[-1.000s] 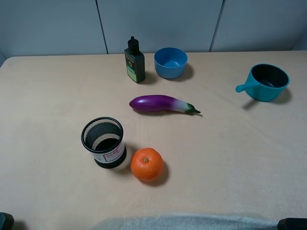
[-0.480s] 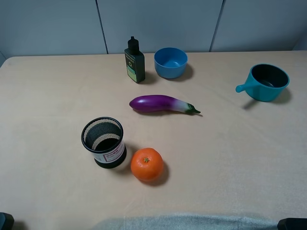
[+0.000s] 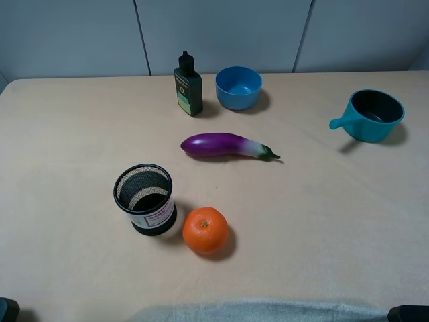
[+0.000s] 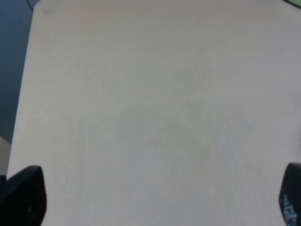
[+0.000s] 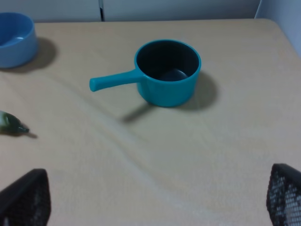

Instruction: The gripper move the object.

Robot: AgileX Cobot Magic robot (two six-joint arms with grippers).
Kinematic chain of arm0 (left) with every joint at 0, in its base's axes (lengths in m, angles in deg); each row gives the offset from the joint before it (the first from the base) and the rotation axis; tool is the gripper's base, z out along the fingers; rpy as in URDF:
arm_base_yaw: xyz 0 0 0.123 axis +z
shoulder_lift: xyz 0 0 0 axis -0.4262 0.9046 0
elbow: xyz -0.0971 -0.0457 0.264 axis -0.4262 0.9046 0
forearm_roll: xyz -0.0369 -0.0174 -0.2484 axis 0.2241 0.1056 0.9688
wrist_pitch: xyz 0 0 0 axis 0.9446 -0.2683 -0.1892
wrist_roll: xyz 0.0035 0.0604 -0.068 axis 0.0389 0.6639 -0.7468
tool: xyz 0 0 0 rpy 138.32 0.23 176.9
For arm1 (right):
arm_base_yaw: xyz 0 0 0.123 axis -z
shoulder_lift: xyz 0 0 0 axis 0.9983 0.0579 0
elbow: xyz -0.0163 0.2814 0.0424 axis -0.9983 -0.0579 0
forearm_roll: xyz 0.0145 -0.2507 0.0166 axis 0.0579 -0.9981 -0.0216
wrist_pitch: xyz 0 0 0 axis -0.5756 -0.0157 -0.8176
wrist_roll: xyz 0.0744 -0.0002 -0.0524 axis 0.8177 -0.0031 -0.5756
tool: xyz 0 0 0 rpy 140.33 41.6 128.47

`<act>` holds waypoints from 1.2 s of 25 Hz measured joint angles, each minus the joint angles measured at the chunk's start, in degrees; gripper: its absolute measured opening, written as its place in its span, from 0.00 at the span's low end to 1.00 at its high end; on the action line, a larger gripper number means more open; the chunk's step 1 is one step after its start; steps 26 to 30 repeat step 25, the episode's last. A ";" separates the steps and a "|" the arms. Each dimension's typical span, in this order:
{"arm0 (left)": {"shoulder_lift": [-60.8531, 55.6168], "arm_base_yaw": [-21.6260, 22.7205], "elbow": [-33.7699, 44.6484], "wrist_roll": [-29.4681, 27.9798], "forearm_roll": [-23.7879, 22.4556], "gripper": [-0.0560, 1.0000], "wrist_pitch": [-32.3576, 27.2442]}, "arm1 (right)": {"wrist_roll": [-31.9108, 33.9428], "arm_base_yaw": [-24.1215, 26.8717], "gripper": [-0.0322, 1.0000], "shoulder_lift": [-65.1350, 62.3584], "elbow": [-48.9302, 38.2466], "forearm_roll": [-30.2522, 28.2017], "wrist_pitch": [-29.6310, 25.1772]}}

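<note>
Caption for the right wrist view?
Open pincer above tan table, facing teal saucepan with a dark interior.

Table (image 3: 67,154): beige, fills frame.
Upper centre: bottle (image 3: 188,85), blue bowl (image 3: 238,87).
Upper right: teal pan (image 3: 371,115).
Centre: eggplant (image 3: 226,145).
Lower left: mesh cup (image 3: 145,198), orange (image 3: 205,230).

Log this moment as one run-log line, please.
phase: pre-reach | bottle: upright beside blue bowl, untouched | left gripper: open, over bare table | right gripper: open, near teal pot
</note>
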 joint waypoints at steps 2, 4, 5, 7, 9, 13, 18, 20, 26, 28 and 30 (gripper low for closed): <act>0.00 0.00 0.00 0.00 0.00 0.99 0.00 | 0.00 0.00 0.70 0.00 0.00 0.11 0.00; 0.00 0.00 0.00 0.00 0.00 0.99 0.00 | 0.00 0.00 0.70 0.00 0.00 0.11 0.00; 0.00 0.00 0.00 0.00 0.00 0.99 0.00 | 0.00 0.00 0.70 0.00 0.00 0.11 0.00; 0.00 0.00 0.00 0.00 0.00 0.99 0.00 | 0.00 0.00 0.70 0.00 0.00 0.11 0.00; 0.00 0.00 0.00 0.00 0.00 0.99 0.00 | 0.00 0.00 0.70 0.00 0.00 0.11 0.00; 0.00 0.00 0.00 0.00 0.00 0.99 0.00 | 0.00 0.00 0.70 0.00 0.00 0.11 0.00; 0.00 0.00 0.00 0.00 0.00 0.99 0.00 | 0.00 0.00 0.70 0.00 0.00 0.11 0.00; 0.00 0.00 0.00 0.00 0.00 0.99 0.00 | 0.00 0.00 0.70 0.00 0.00 0.11 0.00; 0.00 0.00 0.00 0.00 0.00 0.99 0.00 | 0.00 0.00 0.70 0.00 0.00 0.11 0.00; 0.00 0.00 0.00 0.00 0.00 0.99 0.00 | 0.00 0.00 0.70 0.00 0.00 0.11 0.00; 0.00 0.00 0.00 0.00 0.00 0.99 0.00 | 0.00 0.00 0.70 0.00 0.00 0.11 0.00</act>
